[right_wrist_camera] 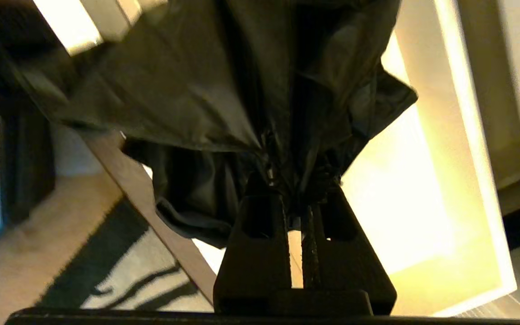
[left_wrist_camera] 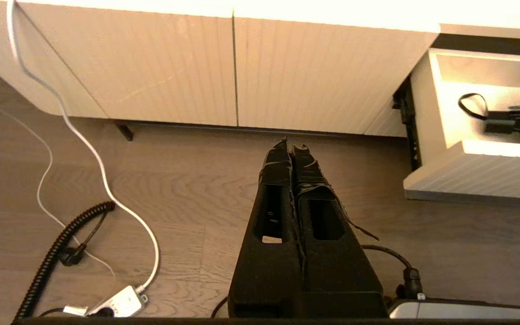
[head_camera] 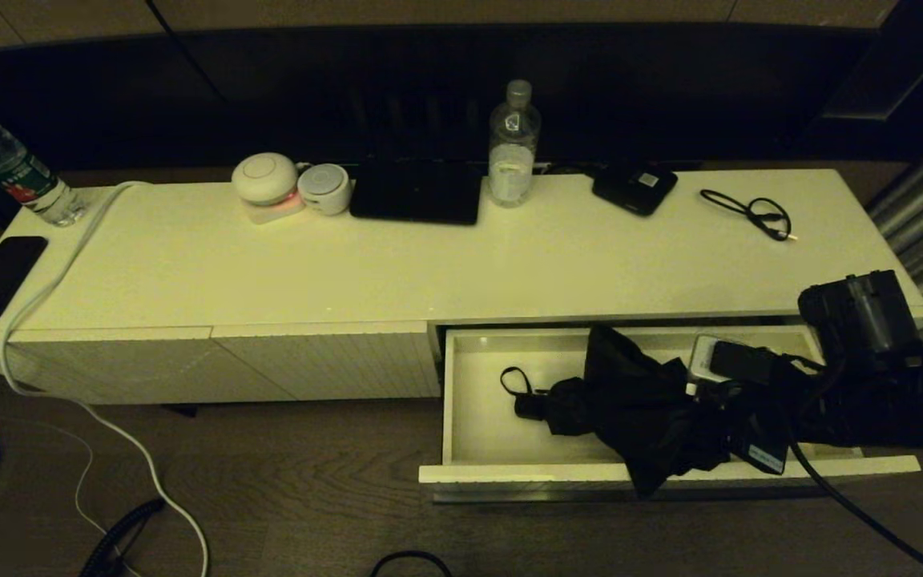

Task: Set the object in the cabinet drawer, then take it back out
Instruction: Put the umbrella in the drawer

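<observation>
— Both grippers shut?
— Yes. Left gripper hangs pressed together over the floor; right gripper pinches the umbrella.
— Where's that?
— In the open drawer, fabric draped across its front edge.

R arm reaches in from the right, wrist low and pointing steeply down, right gripper w/ fingers pinched nearly together on black fabric. L arm parked; left gripper fingers pressed together, pointing forward.
</observation>
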